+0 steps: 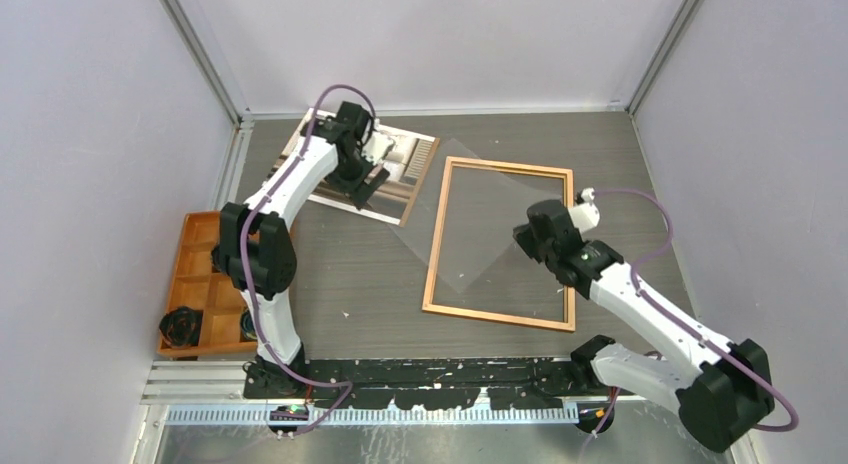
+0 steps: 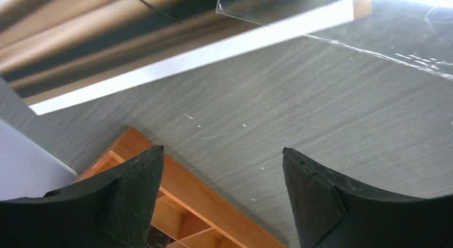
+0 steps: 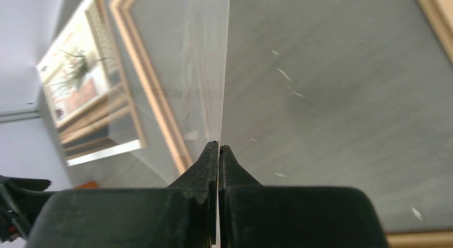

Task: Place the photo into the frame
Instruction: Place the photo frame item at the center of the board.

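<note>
Right claw [image 3: 218, 146] pinching clear sheet [image 3: 204, 71] edge over frame [image 1: 497, 317]; left claw [image 2: 222, 148] spread beside photo [image 1: 410, 169] edge, upper left.

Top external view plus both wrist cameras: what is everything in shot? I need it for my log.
photo: one, beige-brown print, far left of the table, partly under the left arm
frame: one, orange-brown wood, flat at the table's centre
clear sheet: one, transparent, skewed across the frame's left side
tray: one, orange with compartments, at the table's left edge
black items: three visible, two in the tray's near compartments and one farther back
table: one, dark grey wood grain
left gripper: one, black, open, above the table by the photo's edge
right gripper: one, black, shut on the clear sheet's edge, over the frame
</note>
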`<action>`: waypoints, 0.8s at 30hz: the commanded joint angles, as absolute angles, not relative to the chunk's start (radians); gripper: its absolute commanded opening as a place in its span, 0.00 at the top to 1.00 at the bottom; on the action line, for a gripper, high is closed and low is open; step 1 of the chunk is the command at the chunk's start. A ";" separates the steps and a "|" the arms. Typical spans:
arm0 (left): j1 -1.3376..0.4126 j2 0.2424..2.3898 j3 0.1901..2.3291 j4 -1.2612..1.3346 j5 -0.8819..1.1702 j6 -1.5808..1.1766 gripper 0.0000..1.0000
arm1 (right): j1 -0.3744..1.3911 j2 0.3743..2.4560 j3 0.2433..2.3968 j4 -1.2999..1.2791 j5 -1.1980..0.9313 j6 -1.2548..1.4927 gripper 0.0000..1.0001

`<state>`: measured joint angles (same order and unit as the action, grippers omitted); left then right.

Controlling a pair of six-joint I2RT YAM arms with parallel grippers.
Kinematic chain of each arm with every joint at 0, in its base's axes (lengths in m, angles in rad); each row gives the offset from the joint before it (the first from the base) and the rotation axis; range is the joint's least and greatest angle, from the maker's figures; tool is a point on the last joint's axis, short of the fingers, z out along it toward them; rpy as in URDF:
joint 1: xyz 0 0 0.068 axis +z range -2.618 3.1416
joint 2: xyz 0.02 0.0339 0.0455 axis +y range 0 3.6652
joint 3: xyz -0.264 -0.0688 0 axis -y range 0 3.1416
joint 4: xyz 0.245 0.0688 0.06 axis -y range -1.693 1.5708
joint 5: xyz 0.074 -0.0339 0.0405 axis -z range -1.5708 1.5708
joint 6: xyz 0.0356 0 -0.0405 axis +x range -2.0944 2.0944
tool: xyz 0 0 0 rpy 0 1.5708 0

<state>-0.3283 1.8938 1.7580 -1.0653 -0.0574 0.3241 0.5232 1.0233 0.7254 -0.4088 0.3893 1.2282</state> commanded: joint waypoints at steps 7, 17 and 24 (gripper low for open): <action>-0.393 1.843 1.584 -0.948 -0.174 0.361 0.18 | 0.708 1.010 0.723 -0.803 0.420 1.407 0.57; -0.393 1.886 1.484 -0.850 -0.268 0.393 0.18 | 0.765 0.997 0.873 -0.913 0.354 1.141 0.13; -0.396 1.906 1.473 -0.847 -0.255 0.357 0.18 | 0.467 1.225 1.119 -0.680 0.158 0.707 0.00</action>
